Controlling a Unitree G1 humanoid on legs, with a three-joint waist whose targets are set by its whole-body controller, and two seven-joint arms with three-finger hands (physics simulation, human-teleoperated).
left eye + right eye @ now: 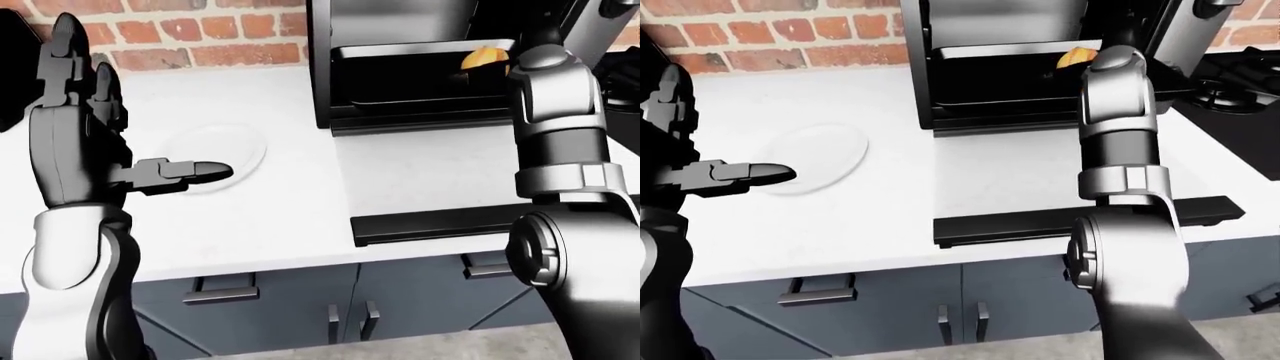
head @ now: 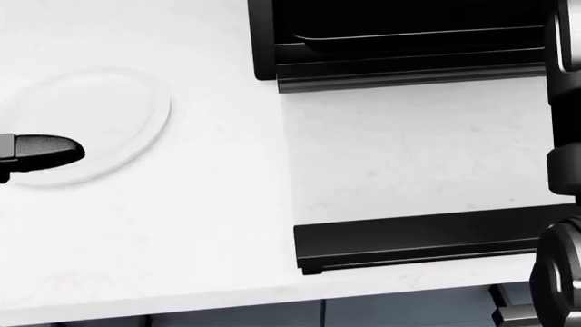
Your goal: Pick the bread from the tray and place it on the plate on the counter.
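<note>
The bread (image 1: pixel 484 58) is a golden-orange lump on a black tray (image 1: pixel 400 71) inside the open oven, at the top right of the left-eye view. A white plate (image 1: pixel 225 144) lies flat on the white counter (image 2: pixel 218 225), left of the oven. My left hand (image 1: pixel 135 112) is raised at the left, open, fingers upright; its thumb (image 2: pixel 41 150) reaches over the plate's left edge. My right arm (image 1: pixel 1118 120) rises past the oven's mouth beside the bread. It ends below the top of the eye views, and the dark right hand shows at the bread.
The oven's lowered door ends in a black bar (image 2: pixel 417 240) near the counter's lower edge. A black stove top (image 1: pixel 1240 90) sits to the right. A brick wall (image 1: pixel 200 30) backs the counter. Grey cabinet doors (image 1: pixel 290 307) run below.
</note>
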